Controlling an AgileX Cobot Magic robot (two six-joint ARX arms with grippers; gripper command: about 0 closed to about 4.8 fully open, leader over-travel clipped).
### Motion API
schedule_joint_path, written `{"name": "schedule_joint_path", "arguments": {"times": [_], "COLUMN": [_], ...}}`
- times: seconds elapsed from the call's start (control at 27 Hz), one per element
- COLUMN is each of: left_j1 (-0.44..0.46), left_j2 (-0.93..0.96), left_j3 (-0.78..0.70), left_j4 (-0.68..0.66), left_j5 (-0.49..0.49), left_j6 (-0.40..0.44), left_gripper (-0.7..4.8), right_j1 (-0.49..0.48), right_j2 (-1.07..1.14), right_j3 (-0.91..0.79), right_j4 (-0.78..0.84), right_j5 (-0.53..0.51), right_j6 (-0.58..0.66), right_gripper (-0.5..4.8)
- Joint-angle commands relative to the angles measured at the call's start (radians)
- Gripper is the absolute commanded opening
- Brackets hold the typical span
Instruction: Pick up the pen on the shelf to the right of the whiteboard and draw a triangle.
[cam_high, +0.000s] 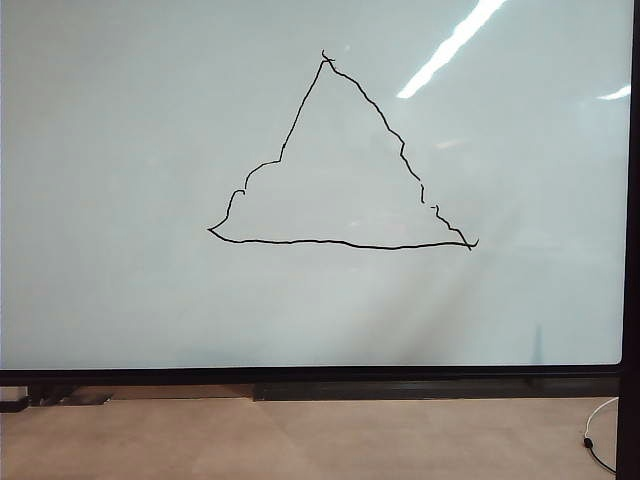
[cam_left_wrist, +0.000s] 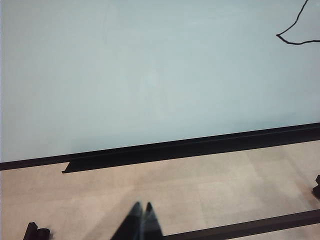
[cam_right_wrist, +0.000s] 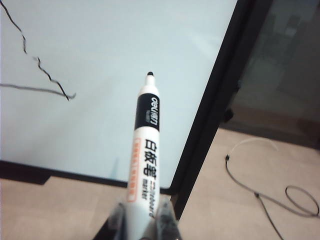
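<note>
A wobbly black triangle (cam_high: 340, 170) is drawn on the large pale whiteboard (cam_high: 120, 200), with a flat base and a pointed top. Neither gripper shows in the exterior view. In the right wrist view my right gripper (cam_right_wrist: 144, 220) is shut on the pen (cam_right_wrist: 146, 145), a white marker with a black band and a dark tip. The tip points at the whiteboard (cam_right_wrist: 110, 60) but stands off it, near the triangle's lower right corner (cam_right_wrist: 65, 95). In the left wrist view my left gripper (cam_left_wrist: 141, 206) is shut and empty, low over the tan surface in front of the whiteboard (cam_left_wrist: 150, 75).
The board's black frame (cam_high: 300, 375) runs along its lower edge above a tan surface (cam_high: 300, 440). A thin cable (cam_right_wrist: 260, 195) loops on the floor beyond the board's right frame (cam_right_wrist: 215, 100). A corner of the drawn line (cam_left_wrist: 292, 37) shows in the left wrist view.
</note>
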Motion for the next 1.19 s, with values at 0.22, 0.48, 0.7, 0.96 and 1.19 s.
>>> {"name": "schedule_joint_path", "arguments": {"times": [0.22,0.48,0.7,0.96,1.19], "left_j1": [0.0,0.0,0.0,0.0,0.0], "left_j2": [0.001,-0.002,-0.002,-0.002,-0.002], "left_j3": [0.003,0.003,0.003,0.003,0.003], "left_j4": [0.005,0.001,0.002,0.002,0.002], "left_j5": [0.003,0.002,0.003,0.003,0.003], "left_j6": [0.0,0.001,0.001,0.001,0.001], "left_gripper": [-0.05,-0.05,-0.05,-0.05,-0.05], "right_j1": [0.0,0.0,0.0,0.0,0.0], "right_j2": [-0.236,-0.232,-0.232,-0.232,-0.232], "right_j3": [-0.007,-0.007,-0.007,-0.007,-0.007], "right_j4": [-0.257,-0.245,-0.248,-0.252,-0.253], "right_j5": [0.024,0.023,0.018,0.018,0.018], "right_j6": [0.014,0.011,0.012,0.012,0.012], "right_gripper": [-0.05,-0.04,-0.04,-0.04,-0.04]}}
